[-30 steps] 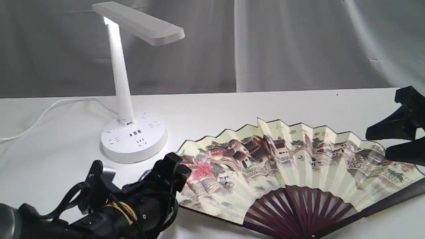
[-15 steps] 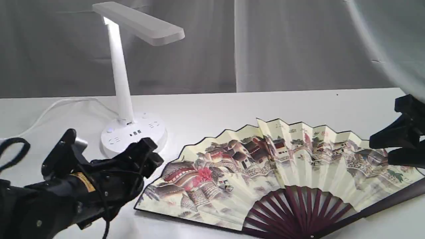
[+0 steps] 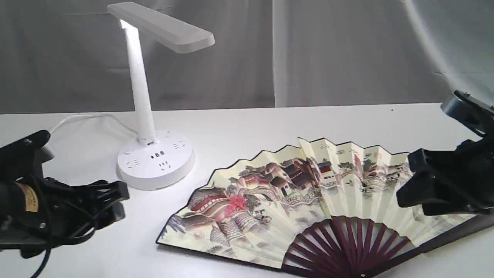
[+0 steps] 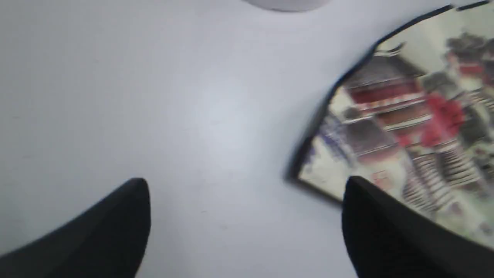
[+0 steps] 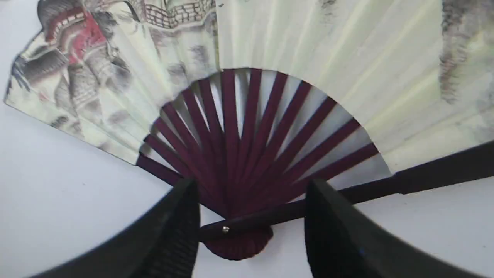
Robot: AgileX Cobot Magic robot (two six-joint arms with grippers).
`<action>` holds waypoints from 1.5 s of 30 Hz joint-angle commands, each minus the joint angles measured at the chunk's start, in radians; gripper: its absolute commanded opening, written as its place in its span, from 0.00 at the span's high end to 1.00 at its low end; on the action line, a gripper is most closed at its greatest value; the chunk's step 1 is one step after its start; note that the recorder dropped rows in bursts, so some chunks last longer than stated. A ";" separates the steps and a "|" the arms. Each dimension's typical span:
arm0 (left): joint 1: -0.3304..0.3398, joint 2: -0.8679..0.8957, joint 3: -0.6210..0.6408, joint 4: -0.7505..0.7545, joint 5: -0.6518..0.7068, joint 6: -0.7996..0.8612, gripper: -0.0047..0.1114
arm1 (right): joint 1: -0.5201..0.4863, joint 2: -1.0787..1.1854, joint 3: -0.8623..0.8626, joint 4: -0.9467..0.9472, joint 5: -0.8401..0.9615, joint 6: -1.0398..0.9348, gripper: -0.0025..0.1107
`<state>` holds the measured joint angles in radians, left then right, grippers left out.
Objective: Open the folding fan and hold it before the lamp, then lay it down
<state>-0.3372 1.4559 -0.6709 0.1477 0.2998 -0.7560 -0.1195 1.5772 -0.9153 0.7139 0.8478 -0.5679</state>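
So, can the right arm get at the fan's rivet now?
Probably yes: nothing covers the fan there, and the right arm holds open jaws either side of the rivet.

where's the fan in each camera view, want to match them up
Exterior view: the fan lies open on the table, right of the lamp.
Left wrist view: a blurred corner of the fan, partly behind one finger of the left gripper.
Right wrist view: the fan fills most of the picture, its pivot between the open fingers of the right gripper.
Shared landmark: the red blossom painted on the fan.
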 commanded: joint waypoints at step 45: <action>0.368 -0.034 -0.138 -0.264 0.512 0.756 0.96 | 0.111 -0.083 -0.020 -0.748 0.015 0.554 0.98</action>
<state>0.0282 1.4300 -0.8040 -0.1122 0.8106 0.0107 0.0058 1.5050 -0.9525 -0.0237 0.8869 -0.0171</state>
